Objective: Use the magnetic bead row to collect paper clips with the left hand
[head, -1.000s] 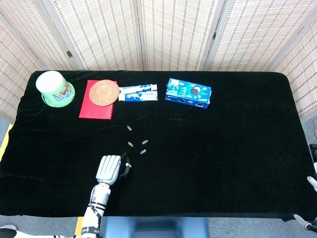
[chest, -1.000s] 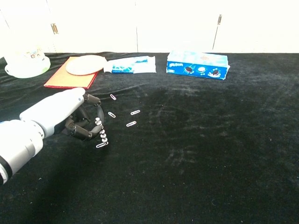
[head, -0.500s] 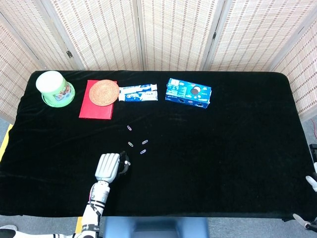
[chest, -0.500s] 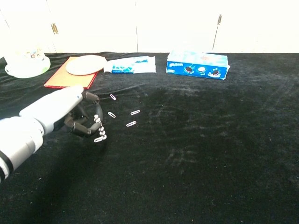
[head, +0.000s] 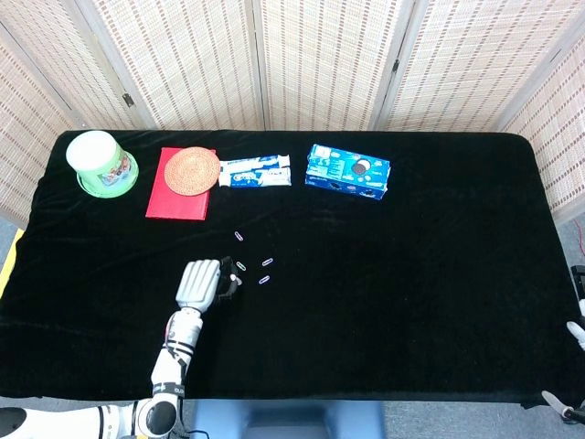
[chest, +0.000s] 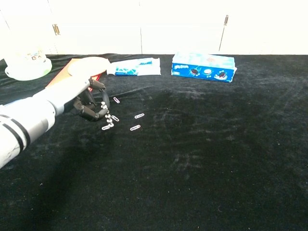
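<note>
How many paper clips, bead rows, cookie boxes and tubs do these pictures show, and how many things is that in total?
Paper clips: 5, one hanging on the bead row
Bead row: 1
Blue cookie box: 1
Green tub: 1
Total: 8

L hand holds bead row, clip at tip; clips nearby
</note>
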{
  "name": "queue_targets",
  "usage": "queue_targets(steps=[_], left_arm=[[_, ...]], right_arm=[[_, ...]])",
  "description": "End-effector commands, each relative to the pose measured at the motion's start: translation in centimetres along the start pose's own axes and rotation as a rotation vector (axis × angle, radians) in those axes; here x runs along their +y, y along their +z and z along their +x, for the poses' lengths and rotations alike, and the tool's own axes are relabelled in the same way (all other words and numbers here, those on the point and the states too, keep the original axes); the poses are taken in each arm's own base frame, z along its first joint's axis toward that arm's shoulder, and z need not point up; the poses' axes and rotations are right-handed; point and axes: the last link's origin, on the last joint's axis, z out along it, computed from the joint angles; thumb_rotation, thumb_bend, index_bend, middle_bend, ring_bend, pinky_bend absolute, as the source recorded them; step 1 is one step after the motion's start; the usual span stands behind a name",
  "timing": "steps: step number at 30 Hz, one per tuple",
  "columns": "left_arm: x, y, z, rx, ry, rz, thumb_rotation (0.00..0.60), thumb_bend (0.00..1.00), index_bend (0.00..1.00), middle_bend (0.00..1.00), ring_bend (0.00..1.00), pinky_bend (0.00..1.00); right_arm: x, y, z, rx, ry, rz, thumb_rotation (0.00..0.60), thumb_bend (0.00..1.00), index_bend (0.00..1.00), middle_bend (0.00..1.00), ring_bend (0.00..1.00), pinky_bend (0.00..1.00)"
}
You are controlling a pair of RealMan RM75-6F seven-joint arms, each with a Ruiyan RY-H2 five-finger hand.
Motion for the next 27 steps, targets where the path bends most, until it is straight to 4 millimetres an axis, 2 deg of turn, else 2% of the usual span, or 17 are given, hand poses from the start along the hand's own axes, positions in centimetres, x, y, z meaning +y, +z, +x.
queue_targets(steps=[1,15,27], left_arm=[[0.0,0.7,0.2,0.001,-0.004,0.004,0.6,0.56,0.8,1.0,1.0,1.0],[1.0,3.2,-0.3,-0.025,-0.013,-0.014,0.6,0.56,0.8,1.0,1.0,1.0],[0.6,4.7,-0.4,-0.034,-0.012,-0.006,0.6,0.56,0.8,1.0,1.0,1.0]], right_arm=[[0.1,0.1,-0.1,-0.003,0.001,-0.012,0.6,0.1,0.0,0.0,0.0,0.0],[0.5,0.5,-0.1,-0.008,0.008,-0.053,0.6,0.1,0.0,0.0,0.0,0.0],[0.7,1.0,-0.3,-0.029,0.004,-0.079,0.6,0.1,0.0,0.0,0.0,0.0]])
